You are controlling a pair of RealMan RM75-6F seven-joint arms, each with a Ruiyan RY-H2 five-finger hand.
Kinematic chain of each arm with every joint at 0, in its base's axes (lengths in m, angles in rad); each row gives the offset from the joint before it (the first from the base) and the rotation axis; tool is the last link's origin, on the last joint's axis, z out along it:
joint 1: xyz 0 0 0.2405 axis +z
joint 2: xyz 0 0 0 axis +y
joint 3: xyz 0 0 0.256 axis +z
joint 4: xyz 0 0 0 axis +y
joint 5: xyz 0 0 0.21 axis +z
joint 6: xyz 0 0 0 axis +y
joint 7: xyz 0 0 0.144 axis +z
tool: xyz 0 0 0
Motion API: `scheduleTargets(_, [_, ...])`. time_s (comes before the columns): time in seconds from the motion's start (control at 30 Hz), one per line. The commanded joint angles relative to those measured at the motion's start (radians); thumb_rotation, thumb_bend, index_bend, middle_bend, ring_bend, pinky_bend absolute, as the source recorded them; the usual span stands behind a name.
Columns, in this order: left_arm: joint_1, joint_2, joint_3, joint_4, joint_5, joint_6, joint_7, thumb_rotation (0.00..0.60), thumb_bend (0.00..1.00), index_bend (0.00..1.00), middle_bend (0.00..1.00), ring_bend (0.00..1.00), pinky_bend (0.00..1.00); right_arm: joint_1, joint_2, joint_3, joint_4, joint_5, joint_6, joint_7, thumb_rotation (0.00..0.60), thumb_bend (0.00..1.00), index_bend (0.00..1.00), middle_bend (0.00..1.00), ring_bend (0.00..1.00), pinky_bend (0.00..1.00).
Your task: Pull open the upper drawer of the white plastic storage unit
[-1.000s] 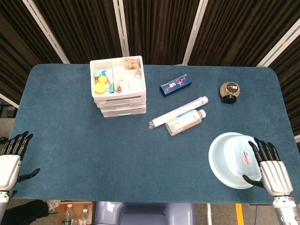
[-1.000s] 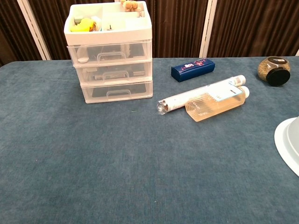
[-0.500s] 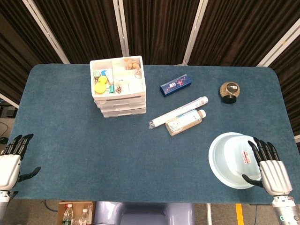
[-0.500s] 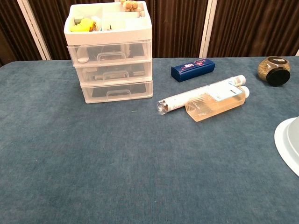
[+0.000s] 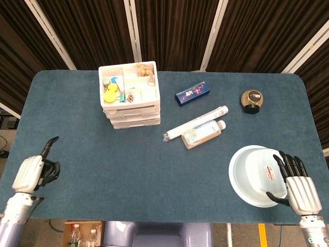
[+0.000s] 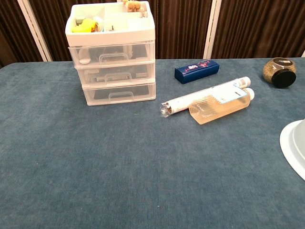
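Observation:
The white plastic storage unit (image 5: 131, 105) stands at the back left of the table, with three clear drawers and an open tray of small items on top. Its upper drawer (image 6: 112, 53) sits flush with the frame, handle facing me. My left hand (image 5: 36, 173) hovers over the table's near left edge, far from the unit, most fingers curled in, one pointing out, and it holds nothing. My right hand (image 5: 298, 188) is at the near right corner beside the bowl, fingers straight and apart, empty. Neither hand shows in the chest view.
A blue box (image 5: 193, 92), a white tube (image 5: 196, 122) and a clear bottle (image 5: 204, 134) lie right of the unit. A brown jar (image 5: 252, 101) stands at the back right. A pale blue bowl (image 5: 254, 175) sits near the front right edge.
My left hand has come inward over the table edge and curled its fingers, leaving one extended. The right hand and the drawers have not moved.

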Motion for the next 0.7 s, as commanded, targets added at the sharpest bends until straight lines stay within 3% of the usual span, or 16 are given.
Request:
scheduleTargets(0.03, [-0.11, -0.054, -0.104, -0.094, -0.216, -0.133, -0.044, 0.6, 0.67, 0.09, 0.98, 0.91, 0.86, 0.0, 0.001, 0.0, -0.002, 0.001, 0.0, 0.003, 0.6, 0.15, 0.0, 0.0, 0.0, 0.0])
scheduleTargets(0.2, [-0.233, -0.136, -0.205, -0.095, -0.488, -0.242, -0.074, 0.6, 0.69, 0.09, 0.99, 0.92, 0.86, 0.0, 0.005, 0.0, -0.004, 0.001, -0.001, 0.013, 0.6, 0.15, 0.0, 0.0, 0.0, 0.0])
scheduleTargets(0.33, [-0.331, -0.211, -0.264, -0.037, -0.634, -0.283, -0.068, 0.6, 0.7, 0.1, 0.99, 0.92, 0.87, 0.003, 0.008, 0.002, -0.003, 0.005, -0.007, 0.023, 0.6, 0.15, 0.0, 0.0, 0.0, 0.0])
scheduleTargets(0.5, [-0.423, -0.286, -0.31, 0.026, -0.767, -0.313, -0.066, 0.6, 0.71, 0.1, 0.99, 0.92, 0.87, 0.004, 0.011, 0.003, -0.005, 0.006, -0.009, 0.033, 0.6, 0.15, 0.0, 0.0, 0.0, 0.0])
scheduleTargets(0.7, [-0.499, -0.36, -0.339, 0.094, -0.853, -0.334, -0.071, 0.6, 0.71, 0.11, 0.99, 0.92, 0.87, 0.003, 0.014, -0.002, -0.009, -0.001, -0.009, 0.038, 0.6, 0.15, 0.0, 0.0, 0.0, 0.0])
